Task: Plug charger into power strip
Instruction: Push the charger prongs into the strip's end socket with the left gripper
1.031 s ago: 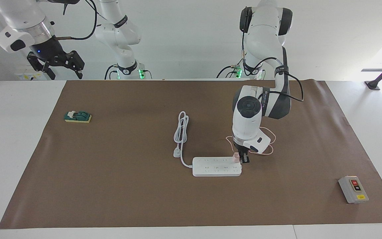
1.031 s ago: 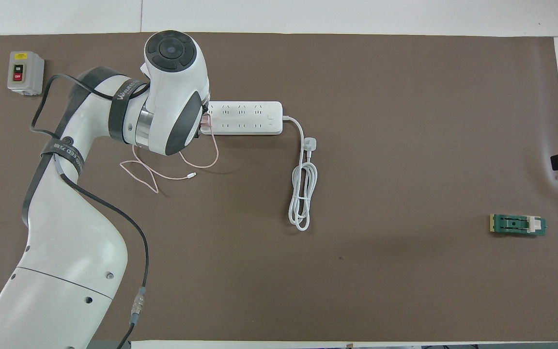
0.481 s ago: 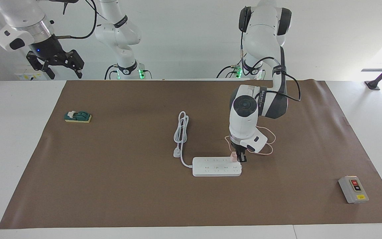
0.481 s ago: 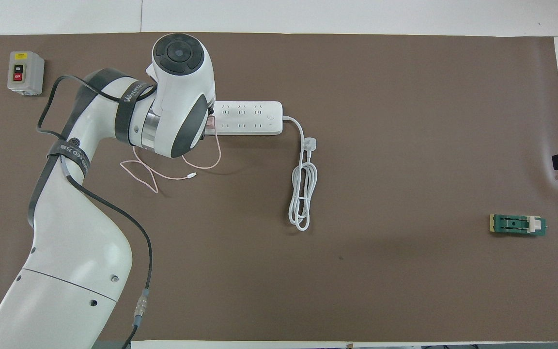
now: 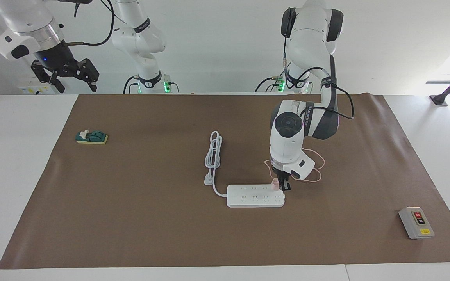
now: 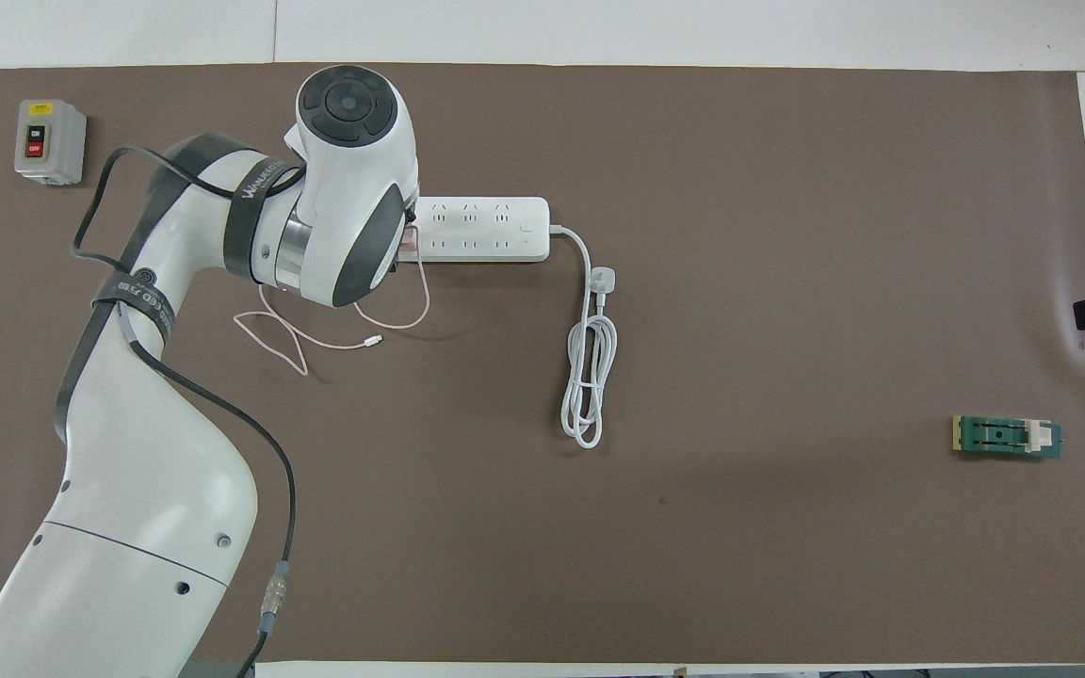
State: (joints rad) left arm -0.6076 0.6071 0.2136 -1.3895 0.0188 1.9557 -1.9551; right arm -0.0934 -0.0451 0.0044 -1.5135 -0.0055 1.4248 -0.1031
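The white power strip [image 5: 255, 196] lies flat mid-table; in the overhead view the power strip [image 6: 481, 229] is partly covered by the left wrist. The pale pink charger [image 5: 275, 184] sits on the strip's end toward the left arm, over the socket row nearer the robots. My left gripper [image 5: 283, 185] points straight down, shut on the charger. Its prongs are hidden. From above only a sliver of the charger [image 6: 406, 247] shows. Its thin pink cable [image 6: 335, 339] loops on the mat. My right gripper [image 5: 65, 76] waits raised and open off the mat.
The strip's thick white cord [image 5: 214, 154] lies bundled nearer the robots than the strip. A grey box with red and black buttons [image 5: 416, 222] sits at the left arm's end. A green block [image 5: 91, 137] lies toward the right arm's end.
The left gripper shifted the charger slightly along the strip toward the right arm's end, then held still. The right arm has not moved.
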